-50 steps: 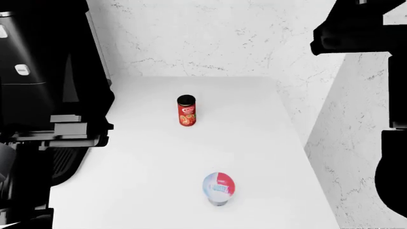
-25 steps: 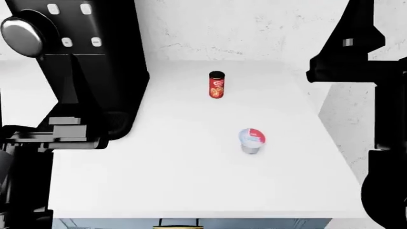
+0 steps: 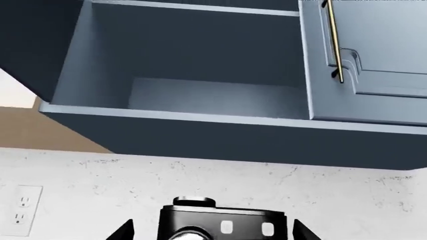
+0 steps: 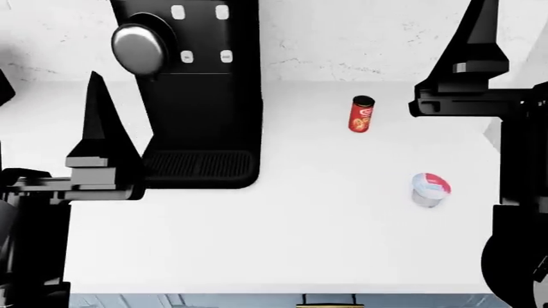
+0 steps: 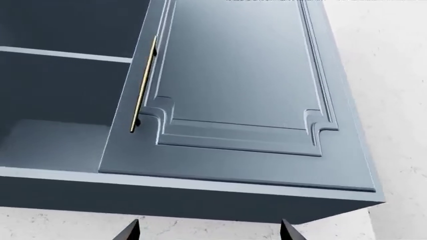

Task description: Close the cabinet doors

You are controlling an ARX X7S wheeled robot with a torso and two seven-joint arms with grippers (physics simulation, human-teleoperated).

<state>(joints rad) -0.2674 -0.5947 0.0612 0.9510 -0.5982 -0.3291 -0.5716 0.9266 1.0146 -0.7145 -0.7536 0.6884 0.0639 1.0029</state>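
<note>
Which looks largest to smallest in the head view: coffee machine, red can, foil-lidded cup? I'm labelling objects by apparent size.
1. Coffee machine, by far the largest.
2. and 3. Red can and foil-lidded cup look about alike; the cup sits nearer the camera, so I won't rank them.

Out of my sight: cropped cabinet and claws

I see only parts of the left claw and right claw; the open cabinet runs off frame, and the red can label is unreadable.
</note>
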